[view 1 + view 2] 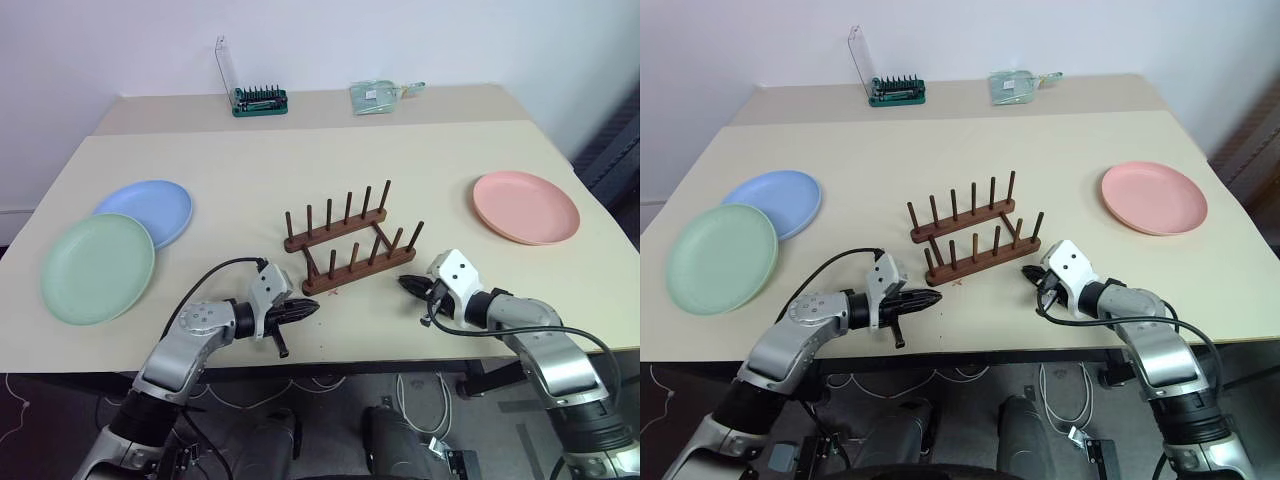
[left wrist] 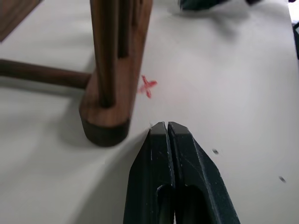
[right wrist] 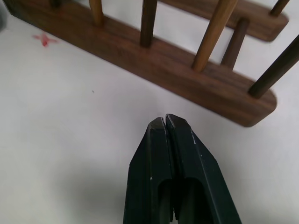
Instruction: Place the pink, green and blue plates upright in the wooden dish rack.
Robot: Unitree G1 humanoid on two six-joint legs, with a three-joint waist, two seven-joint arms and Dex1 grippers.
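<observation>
The wooden dish rack (image 1: 350,240) stands empty at the table's middle, its pegs upright. At the far left the green plate (image 1: 97,267) lies flat, overlapping the blue plate (image 1: 150,211) behind it. The pink plate (image 1: 526,206) lies flat at the right. My left gripper (image 1: 312,306) is shut and empty just off the rack's near left end (image 2: 105,123). My right gripper (image 1: 405,284) is shut and empty beside the rack's near right end (image 3: 243,109).
A green-based tool case (image 1: 258,100) with its clear lid up and a clear packet (image 1: 376,96) sit at the table's back edge. A small red cross (image 2: 147,87) is marked on the table by the rack's near rail.
</observation>
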